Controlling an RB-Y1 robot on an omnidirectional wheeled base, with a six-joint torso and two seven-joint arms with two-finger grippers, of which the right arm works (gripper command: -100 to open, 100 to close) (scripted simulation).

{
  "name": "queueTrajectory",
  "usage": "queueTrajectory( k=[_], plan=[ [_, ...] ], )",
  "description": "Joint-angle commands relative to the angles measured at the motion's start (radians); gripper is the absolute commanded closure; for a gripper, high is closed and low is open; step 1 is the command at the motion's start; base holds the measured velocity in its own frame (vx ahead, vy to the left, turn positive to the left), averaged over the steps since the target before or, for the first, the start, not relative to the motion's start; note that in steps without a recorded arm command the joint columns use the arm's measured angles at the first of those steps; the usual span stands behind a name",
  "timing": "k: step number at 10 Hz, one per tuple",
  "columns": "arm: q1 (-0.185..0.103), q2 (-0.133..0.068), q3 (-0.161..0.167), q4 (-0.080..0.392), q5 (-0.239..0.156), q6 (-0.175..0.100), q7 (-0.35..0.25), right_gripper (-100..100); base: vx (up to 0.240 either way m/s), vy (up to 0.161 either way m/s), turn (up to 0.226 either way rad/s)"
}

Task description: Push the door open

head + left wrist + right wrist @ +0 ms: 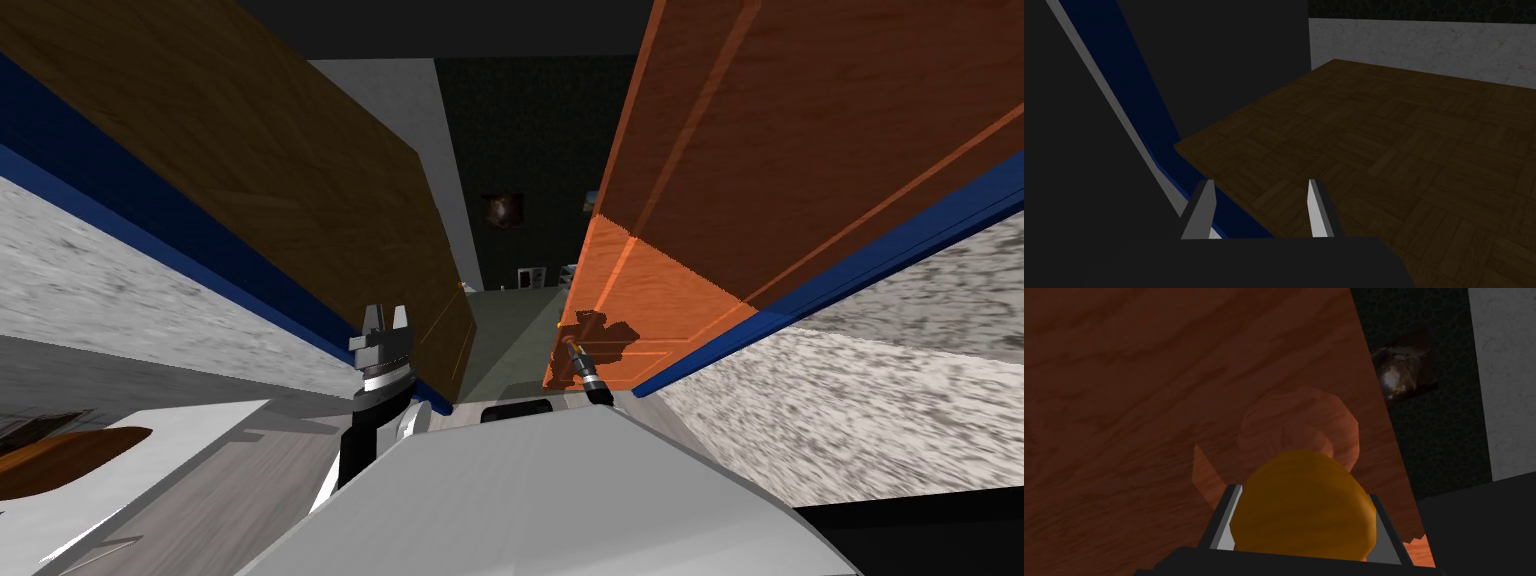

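The reddish-brown wooden door (800, 150) with panel lines stands at my right front. The right wrist view shows my right gripper (1301, 494) closed on its round orange knob (1301, 515), which in the head view seems only a speck. The fingers of my left gripper (1259, 186) stand apart, empty.

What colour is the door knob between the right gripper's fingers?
The door knob is amber orange; the right wrist view shows it best.
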Motion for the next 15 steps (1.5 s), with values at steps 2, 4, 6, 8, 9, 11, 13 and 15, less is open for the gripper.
queueTrajectory(
  k=[2,4,6,8,9,11,13,15],
  plan=[
    [-0.007,-0.007,0.0,-0.004,-0.032,-0.001,-0.067,100,0.031,-0.008,0.007],
    [-0.013,-0.007,0.004,0.0,-0.052,-0.002,-0.106,100,0.046,-0.014,0.006],
    [-0.025,-0.005,0.012,0.01,-0.095,-0.003,-0.171,100,0.045,-0.018,0.007],
    [-0.031,-0.004,0.017,0.014,-0.117,-0.003,-0.221,100,0.045,-0.018,0.001],
    [-0.031,-0.004,0.017,0.014,-0.117,-0.003,-0.228,100,0.03,-0.013,0.003],
    [-0.044,-0.002,0.026,0.024,-0.164,-0.005,-0.292,100,0.046,-0.017,-0.001],
    [-0.051,0.0,0.031,0.03,-0.188,-0.005,-0.345,100,0.041,-0.026,0.002],
    [-0.043,-0.001,0.036,0.02,-0.202,-0.002,-0.392,-100,-0.019,-0.014,0.053]
  ],
)
